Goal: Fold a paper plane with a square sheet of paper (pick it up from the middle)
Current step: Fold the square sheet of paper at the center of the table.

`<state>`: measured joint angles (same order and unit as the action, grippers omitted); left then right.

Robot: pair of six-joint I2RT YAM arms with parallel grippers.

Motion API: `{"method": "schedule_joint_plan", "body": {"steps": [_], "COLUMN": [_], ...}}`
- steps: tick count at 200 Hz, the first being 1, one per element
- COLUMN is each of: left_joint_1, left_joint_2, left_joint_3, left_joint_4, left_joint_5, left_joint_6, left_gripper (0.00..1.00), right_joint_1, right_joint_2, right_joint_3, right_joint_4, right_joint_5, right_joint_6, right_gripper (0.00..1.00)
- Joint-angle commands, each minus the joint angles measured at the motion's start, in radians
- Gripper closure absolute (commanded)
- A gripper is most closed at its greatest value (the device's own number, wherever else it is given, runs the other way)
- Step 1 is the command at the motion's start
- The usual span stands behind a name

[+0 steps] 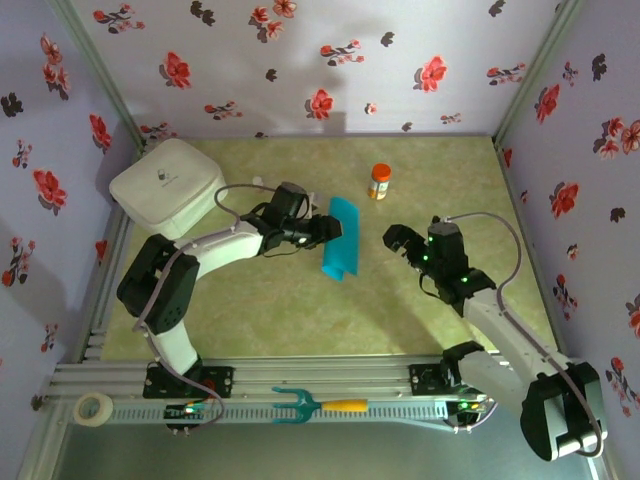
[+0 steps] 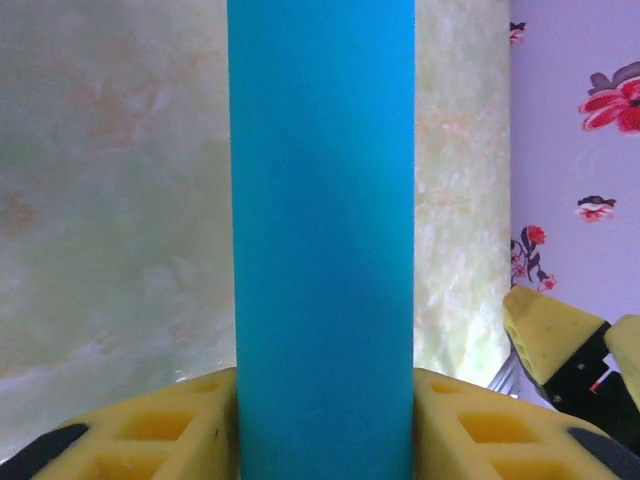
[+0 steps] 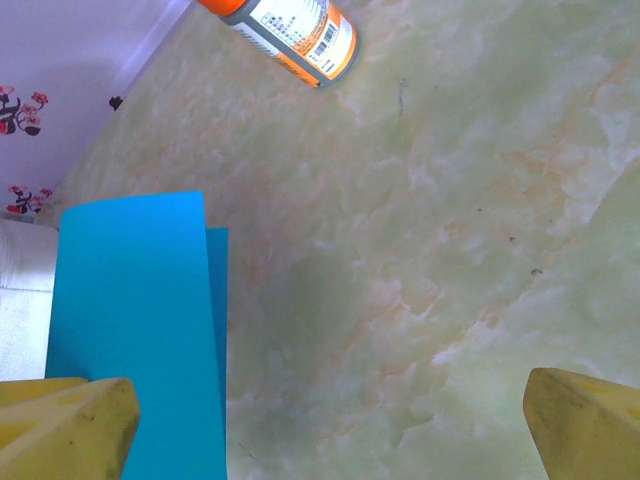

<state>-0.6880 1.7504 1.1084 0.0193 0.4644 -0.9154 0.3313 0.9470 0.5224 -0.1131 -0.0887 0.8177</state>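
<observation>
Paper folding, early stage: sheet of paper (image 1: 340, 237), doubled into a narrow strip, is clamped edge to edge by the left pincer (image 1: 327, 230) at mid-desk (image 1: 300, 310). Right pincer (image 1: 398, 240) gapes empty just right of it. Nose and wing folds apparently remain.

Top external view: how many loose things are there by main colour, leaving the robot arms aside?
Teal: 2, the paper and the pronged tool
White: 3, the box, the tape roll and the small piece near the box
Orange: 1, the bottle
Total: 6
</observation>
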Motion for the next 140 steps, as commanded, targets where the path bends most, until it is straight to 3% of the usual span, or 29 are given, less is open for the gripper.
{"method": "schedule_joint_plan", "body": {"steps": [1,44,80,101,140], "left_joint_1": [0.005,-0.003,-0.022,-0.025,-0.029], "left_joint_2": [-0.002,0.026,0.035,0.047,0.107], "left_joint_3": [-0.028,-0.077,-0.136,-0.178,-0.177], "left_joint_4": [0.047,0.194,0.258,0.312,0.339], "left_joint_5": [0.046,0.050,0.039,0.037,0.064], "left_joint_6": [-0.055,-0.165,-0.135,-0.192,-0.178], "left_gripper": [0.56,0.58,0.58,0.58,0.57], "right_joint_1": [-0.009,-0.010,-0.015,-0.026,-0.026], "right_joint_2": [0.017,0.015,-0.008,0.011,0.094], "right_joint_3": [0.049,0.095,0.059,0.092,0.081], "right_joint_4": [0.032,-0.075,0.026,-0.023,0.016], "right_joint_5": [-0.044,-0.126,-0.168,-0.182,-0.267], "right_joint_6": [-0.058,0.002,-0.033,-0.035,0.009], "right_gripper": [0.01,0.01,0.02,0.02,0.04]}}
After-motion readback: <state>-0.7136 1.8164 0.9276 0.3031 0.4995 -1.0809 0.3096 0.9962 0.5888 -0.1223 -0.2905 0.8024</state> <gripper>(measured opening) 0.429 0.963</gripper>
